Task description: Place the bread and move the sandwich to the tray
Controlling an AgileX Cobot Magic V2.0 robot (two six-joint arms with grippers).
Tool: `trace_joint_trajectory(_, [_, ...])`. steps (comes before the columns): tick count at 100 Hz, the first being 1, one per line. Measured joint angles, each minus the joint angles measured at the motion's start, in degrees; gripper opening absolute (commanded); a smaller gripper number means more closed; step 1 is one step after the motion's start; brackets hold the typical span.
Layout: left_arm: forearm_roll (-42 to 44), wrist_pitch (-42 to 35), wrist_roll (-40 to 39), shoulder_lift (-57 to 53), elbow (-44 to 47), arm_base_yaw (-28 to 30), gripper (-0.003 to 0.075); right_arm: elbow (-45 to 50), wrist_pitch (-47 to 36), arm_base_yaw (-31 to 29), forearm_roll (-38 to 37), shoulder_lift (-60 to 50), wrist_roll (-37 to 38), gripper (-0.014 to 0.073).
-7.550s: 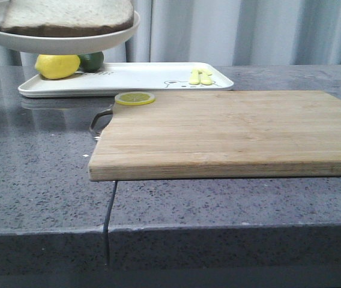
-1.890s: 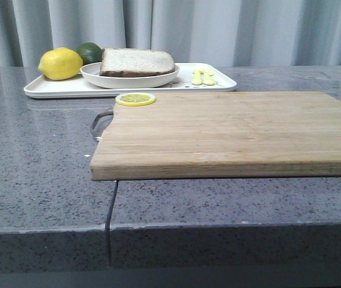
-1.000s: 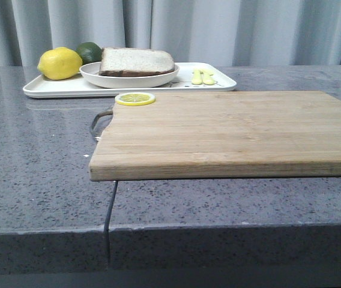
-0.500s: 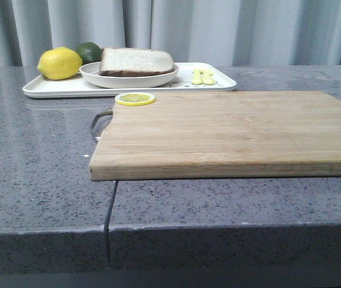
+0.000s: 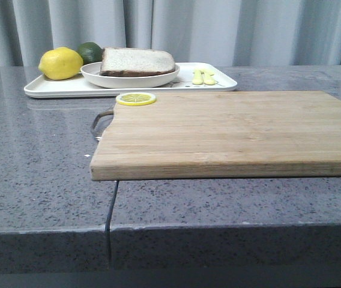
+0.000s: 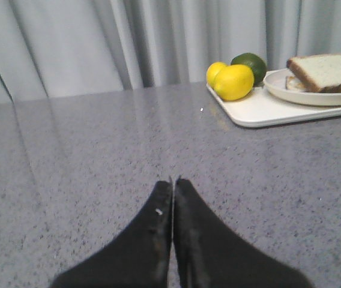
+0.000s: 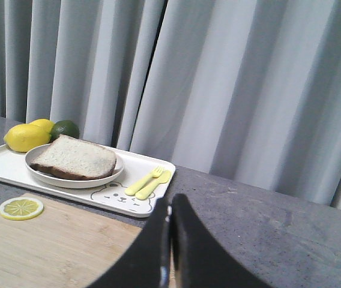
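Counts: one tray (image 5: 56, 89), one round plate (image 5: 92, 76), one sandwich (image 5: 137, 62) with the bread (image 7: 77, 155) as its top slice, two lemons (image 6: 234, 82) (second one (image 6: 215, 71) only seen from the two wrists), one lime (image 5: 89, 51), one lemon slice (image 5: 135, 99), one yellow fork-and-spoon pair (image 5: 203, 77), one wooden board (image 5: 230, 132).

Sandwich sits on the plate, plate sits on the tray, tray at roughly 11 o'clock of the front view on the grey counter (image 5: 38, 156). Egg not visible from any view. Lemon slice on the board's far left corner, just beside the tray edge.

Left gripper (image 6: 173, 183): fingers pressed together, nothing between them, above bare counter. Tray and sandwich at about 2 o'clock from the tips, well apart.

Right gripper (image 7: 170, 204): fingers clenched, nothing held, over the board's far edge. Sandwich at about 10 o'clock from the tips, apart; cutlery nearer, around 11 o'clock.
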Motion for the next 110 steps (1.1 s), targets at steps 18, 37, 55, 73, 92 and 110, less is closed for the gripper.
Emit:
trace_joint_trajectory(18, [5.7, -2.4, -5.8, 0.0, 5.4, 0.0, -0.0019, 0.0, 0.0, 0.0, 0.0, 0.0, 0.0, -0.0116])
trace_joint_trajectory(37, [6.7, -4.0, -6.5, 0.0, 5.6, 0.0, -0.0019, 0.0, 0.0, 0.0, 0.0, 0.0, 0.0, -0.0116])
trace_joint_trajectory(55, [6.7, -5.1, -6.6, 0.0, 5.6, 0.0, -0.0019, 0.0, 0.0, 0.0, 0.0, 0.0, 0.0, -0.0116])
trace_joint_trajectory(73, [6.3, -5.2, -6.6, 0.0, 5.6, 0.0, -0.0019, 0.0, 0.0, 0.0, 0.0, 0.0, 0.0, -0.0116])
trace_joint_trajectory(92, [6.3, -5.2, -6.6, 0.0, 5.6, 0.0, -0.0019, 0.0, 0.0, 0.0, 0.0, 0.0, 0.0, -0.0116])
trace_joint_trajectory(110, [6.2, -5.2, -6.6, 0.0, 5.6, 0.0, -0.0019, 0.0, 0.0, 0.0, 0.0, 0.0, 0.0, -0.0116])
